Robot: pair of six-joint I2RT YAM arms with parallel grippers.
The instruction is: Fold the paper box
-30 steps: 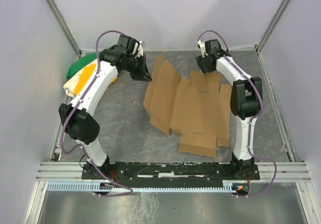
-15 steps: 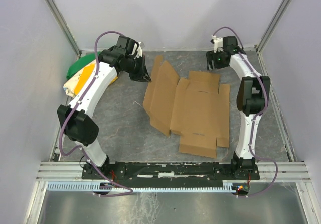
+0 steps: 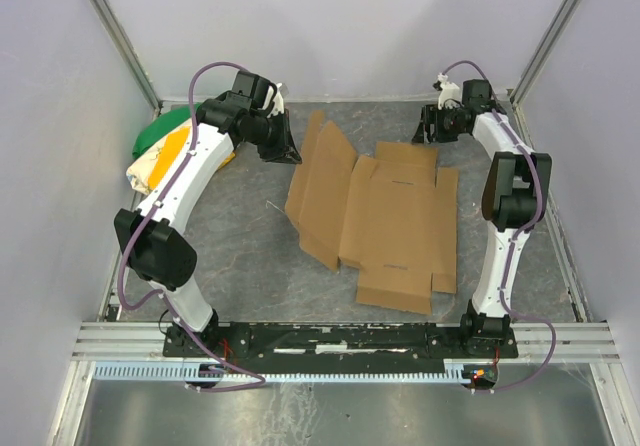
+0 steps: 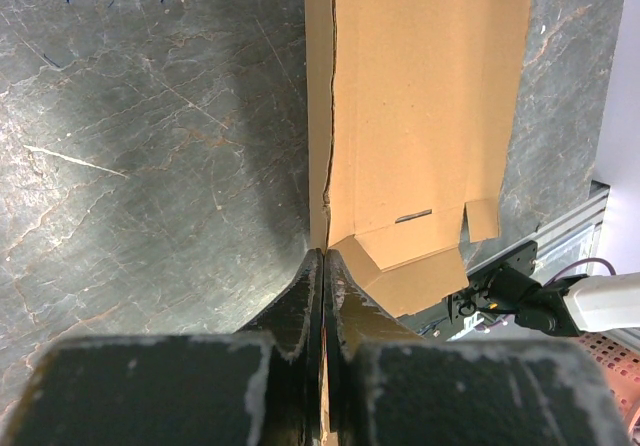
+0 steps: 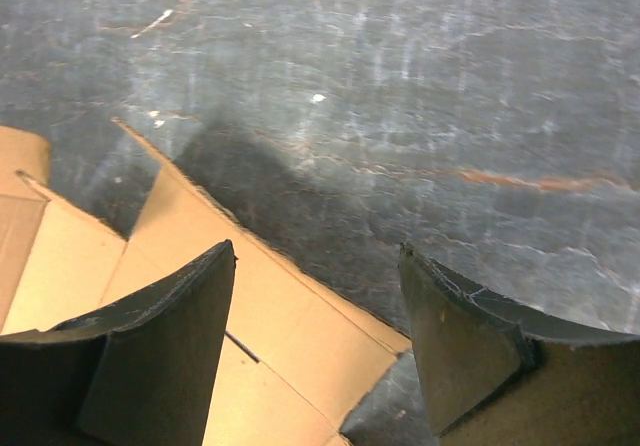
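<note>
Top external view: paper box (image 3: 395, 221) lies opened flat on table (image 3: 230, 246), left panel raised.
Left gripper (image 4: 322, 258): clamped shut on box's far-left panel edge.
Right gripper (image 5: 318, 249): fingers wide, empty, withdrawn just beyond box's far-right corner.
Implication: right-side fold likely awaits a fresh approach.

Box (image 3: 398, 228) sheet eats up the middle and right of the tabletop (image 3: 240, 251), and its left flap is tilted up, so there's no low pass across it from the left. Best open patch is the near left. The far left corner is clogged by the cloth (image 3: 158, 146), with the left arm (image 3: 185, 181) arching over it. The right edge is tight: the right arm (image 3: 505, 216) stands between box and walls (image 3: 600, 116).
</note>
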